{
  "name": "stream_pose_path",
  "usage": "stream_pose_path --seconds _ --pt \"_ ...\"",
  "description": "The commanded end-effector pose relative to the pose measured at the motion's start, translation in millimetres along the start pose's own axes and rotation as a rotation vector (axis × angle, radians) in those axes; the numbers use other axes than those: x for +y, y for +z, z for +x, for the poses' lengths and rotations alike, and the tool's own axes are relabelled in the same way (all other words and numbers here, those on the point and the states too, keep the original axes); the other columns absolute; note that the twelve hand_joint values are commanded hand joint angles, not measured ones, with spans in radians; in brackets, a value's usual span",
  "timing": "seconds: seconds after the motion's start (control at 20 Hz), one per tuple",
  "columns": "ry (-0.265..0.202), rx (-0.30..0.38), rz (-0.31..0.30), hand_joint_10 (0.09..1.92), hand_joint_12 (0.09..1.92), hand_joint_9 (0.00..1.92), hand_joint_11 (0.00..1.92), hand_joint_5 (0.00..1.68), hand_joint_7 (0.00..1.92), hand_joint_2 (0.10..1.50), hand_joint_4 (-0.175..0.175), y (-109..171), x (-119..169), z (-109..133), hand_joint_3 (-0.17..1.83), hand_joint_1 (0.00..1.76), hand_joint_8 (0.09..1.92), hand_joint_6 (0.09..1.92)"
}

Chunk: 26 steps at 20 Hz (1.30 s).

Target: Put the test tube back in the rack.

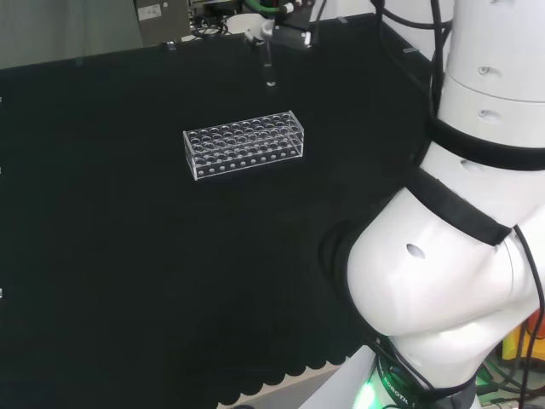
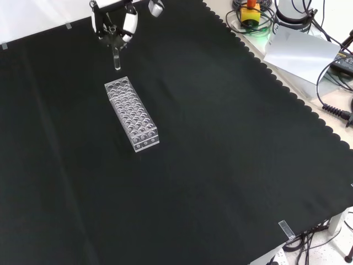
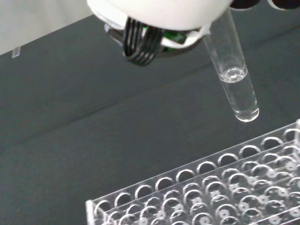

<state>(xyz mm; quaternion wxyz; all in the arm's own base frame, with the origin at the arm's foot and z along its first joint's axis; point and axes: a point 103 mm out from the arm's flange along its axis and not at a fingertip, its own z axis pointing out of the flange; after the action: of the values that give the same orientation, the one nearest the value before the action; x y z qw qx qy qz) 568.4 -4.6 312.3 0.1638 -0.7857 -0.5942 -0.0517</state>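
A clear test tube (image 3: 233, 75) and clear rack (image 1: 244, 145) over black cloth (image 2: 220, 143); the robot hand (image 2: 113, 25) is black and white.

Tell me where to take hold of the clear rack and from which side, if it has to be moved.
Grip the rack across its two long side walls, near the middle, coming straight down from above. It is a long, narrow box lying flat on the cloth, so the short span fits between fingers and thumb. The hand holds the test tube, so probably free it first.
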Motion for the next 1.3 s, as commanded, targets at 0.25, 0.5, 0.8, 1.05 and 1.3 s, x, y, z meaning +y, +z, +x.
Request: stream_pose_path --seconds 0.25,0.5,0.8,1.05,1.3 --pt "-0.035 0.057 0.036 0.41 0.93 1.62 1.21 1.32 1.77 0.67 -0.175 25 13 7 0.60 1.22 0.34 0.54" --pt "-0.033 0.091 0.045 0.41 0.93 1.62 1.21 1.32 1.77 0.67 -0.175 42 28 8 0.60 1.22 0.34 0.54" --pt "-0.026 0.110 0.069 0.41 0.93 1.62 1.21 1.32 1.77 0.67 -0.175 62 43 12 0.60 1.22 0.34 0.54" --pt "0.006 0.116 0.080 0.41 0.93 1.62 1.21 1.32 1.77 0.67 -0.175 70 51 6 0.60 1.22 0.34 0.54" --pt "0.016 0.125 0.089 0.41 0.93 1.63 1.21 1.32 1.77 0.67 -0.175 75 51 1 0.60 1.22 0.34 0.54"
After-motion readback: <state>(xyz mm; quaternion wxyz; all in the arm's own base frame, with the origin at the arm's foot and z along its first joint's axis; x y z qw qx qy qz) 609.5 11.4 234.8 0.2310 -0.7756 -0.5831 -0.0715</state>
